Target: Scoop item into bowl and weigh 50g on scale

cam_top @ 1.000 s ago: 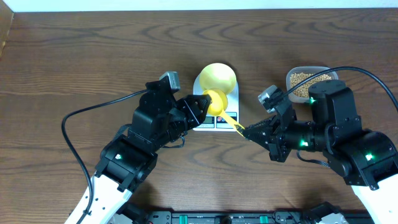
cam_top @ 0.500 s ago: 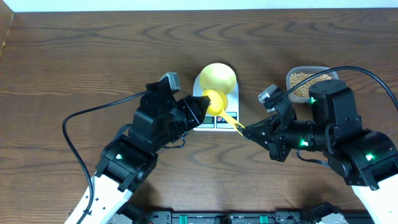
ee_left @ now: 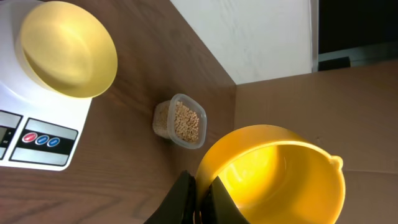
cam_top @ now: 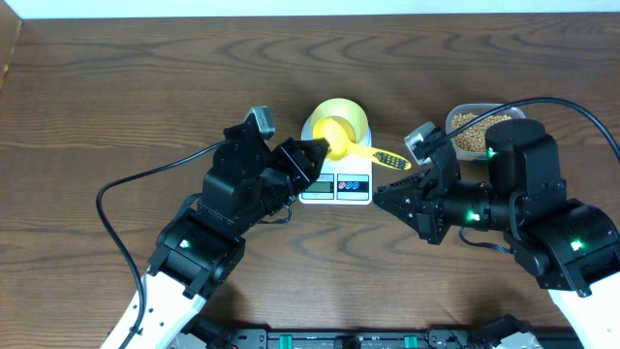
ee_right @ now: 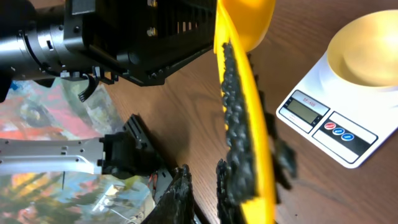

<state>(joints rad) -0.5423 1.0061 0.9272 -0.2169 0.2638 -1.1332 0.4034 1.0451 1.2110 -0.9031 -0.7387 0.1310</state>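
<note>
The pale yellow bowl [cam_top: 338,117] sits on the white scale [cam_top: 335,184]; both also show in the left wrist view, bowl [ee_left: 68,50] on scale [ee_left: 37,130]. My left gripper [cam_top: 316,155] [ee_left: 200,198] is shut on the rim of the bright yellow scoop [cam_top: 336,148] [ee_left: 273,177], whose cup looks empty. Its black-padded handle [cam_top: 389,160] [ee_right: 244,124] points right. My right gripper [cam_top: 382,193] [ee_right: 202,190] hangs just below the handle's end, open a little, with bare wood between its fingers. The beans [cam_top: 472,134] [ee_left: 186,122] lie in a clear tub.
The clear plastic tub [cam_top: 476,118] stands at the back right, close behind my right arm. The scale's display and coloured buttons [ee_right: 339,132] face the front. Cables trail from both arms over the wooden table [cam_top: 116,107].
My right gripper has opened and let go of the scoop's handle. My left gripper has swung the scoop so the handle now points right, just above the right gripper.
</note>
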